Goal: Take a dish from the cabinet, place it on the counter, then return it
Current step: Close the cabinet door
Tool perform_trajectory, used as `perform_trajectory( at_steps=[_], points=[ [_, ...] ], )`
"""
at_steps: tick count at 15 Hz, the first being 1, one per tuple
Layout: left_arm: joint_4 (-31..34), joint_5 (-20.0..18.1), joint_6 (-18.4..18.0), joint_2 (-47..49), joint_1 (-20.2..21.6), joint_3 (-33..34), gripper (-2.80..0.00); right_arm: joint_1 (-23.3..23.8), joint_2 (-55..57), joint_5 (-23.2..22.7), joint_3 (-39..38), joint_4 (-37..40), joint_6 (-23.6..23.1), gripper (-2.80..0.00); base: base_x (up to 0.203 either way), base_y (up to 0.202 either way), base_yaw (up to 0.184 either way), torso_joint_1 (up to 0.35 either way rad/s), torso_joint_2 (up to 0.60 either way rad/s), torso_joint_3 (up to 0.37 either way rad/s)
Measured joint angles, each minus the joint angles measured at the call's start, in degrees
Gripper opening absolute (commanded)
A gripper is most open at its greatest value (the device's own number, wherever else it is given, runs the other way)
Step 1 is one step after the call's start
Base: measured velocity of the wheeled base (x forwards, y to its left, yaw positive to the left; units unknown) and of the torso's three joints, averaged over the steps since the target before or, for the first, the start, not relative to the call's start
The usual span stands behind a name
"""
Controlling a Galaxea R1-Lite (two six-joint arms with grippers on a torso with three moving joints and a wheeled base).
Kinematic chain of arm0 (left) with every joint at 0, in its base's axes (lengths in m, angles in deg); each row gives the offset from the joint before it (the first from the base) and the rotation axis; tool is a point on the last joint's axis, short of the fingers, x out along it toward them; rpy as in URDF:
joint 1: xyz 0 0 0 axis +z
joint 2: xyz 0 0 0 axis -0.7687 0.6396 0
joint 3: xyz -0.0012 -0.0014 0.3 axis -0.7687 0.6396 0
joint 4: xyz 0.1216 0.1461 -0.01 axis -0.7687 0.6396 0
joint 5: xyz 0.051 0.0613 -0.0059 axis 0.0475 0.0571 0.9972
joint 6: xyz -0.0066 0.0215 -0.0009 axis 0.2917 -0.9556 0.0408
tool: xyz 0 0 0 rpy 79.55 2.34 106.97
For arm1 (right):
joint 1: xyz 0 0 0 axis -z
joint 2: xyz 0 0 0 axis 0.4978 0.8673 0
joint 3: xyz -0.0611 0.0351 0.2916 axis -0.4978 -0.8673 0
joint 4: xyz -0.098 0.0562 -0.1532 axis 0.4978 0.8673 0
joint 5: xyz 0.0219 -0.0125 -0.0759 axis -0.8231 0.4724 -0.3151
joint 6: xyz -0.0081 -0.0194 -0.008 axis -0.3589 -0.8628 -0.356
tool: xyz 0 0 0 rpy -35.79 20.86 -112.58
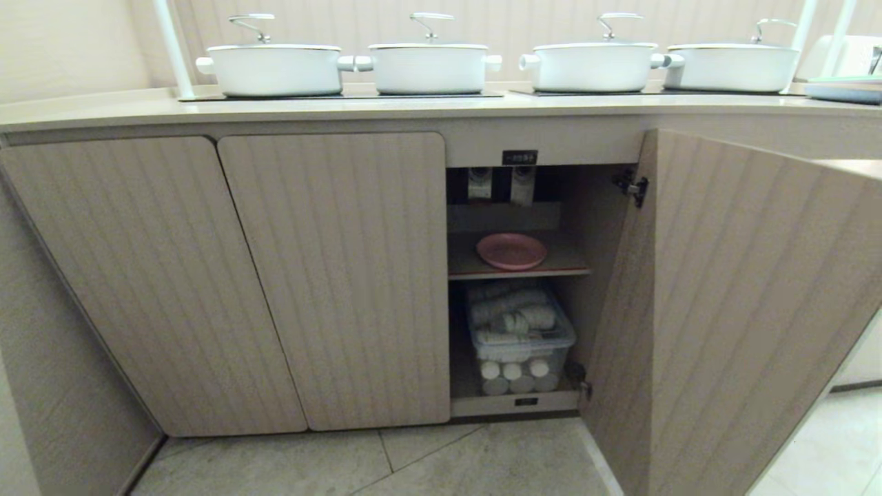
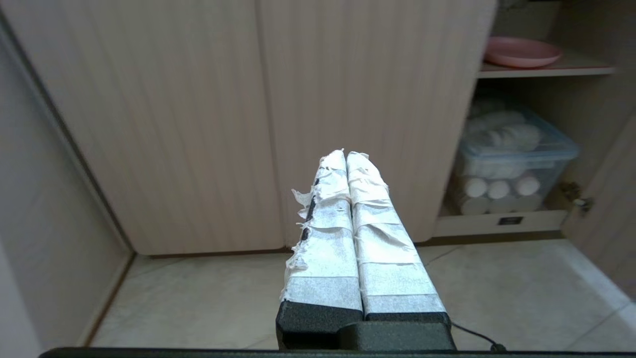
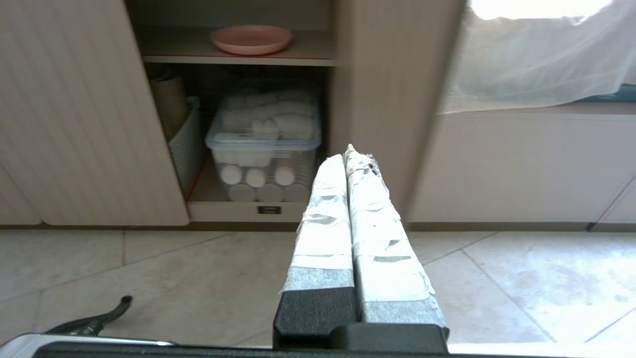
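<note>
The dish [image 1: 511,251] is a round, shallow pink plate with a low rim. It lies flat on the inner shelf of the cabinet [image 1: 723,296], whose fluted beige door stands wide open. The dish is well apart from both grippers, ahead of their tips and higher than them. The counter [image 1: 413,107] is a long pale cream worktop above the cabinet, far above both grippers.
</note>
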Motion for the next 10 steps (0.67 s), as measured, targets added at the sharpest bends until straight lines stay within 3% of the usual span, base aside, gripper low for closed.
perform_trajectory(
  at_steps=[5,10],
  points=[
    [-0.01,0.00,0.00,0.00,0.02,0.00,-2.80,0.00,0.00,0.00,0.00,0.00,0.00,-2.80,0.000,-0.161,0.000,0.000,0.00,0.002],
    [-0.02,0.00,0.00,0.00,-0.02,0.00,-2.80,0.05,0.00,0.00,0.00,0.00,0.00,-2.80,0.000,0.000,0.000,0.000,0.00,0.000]
  ],
)
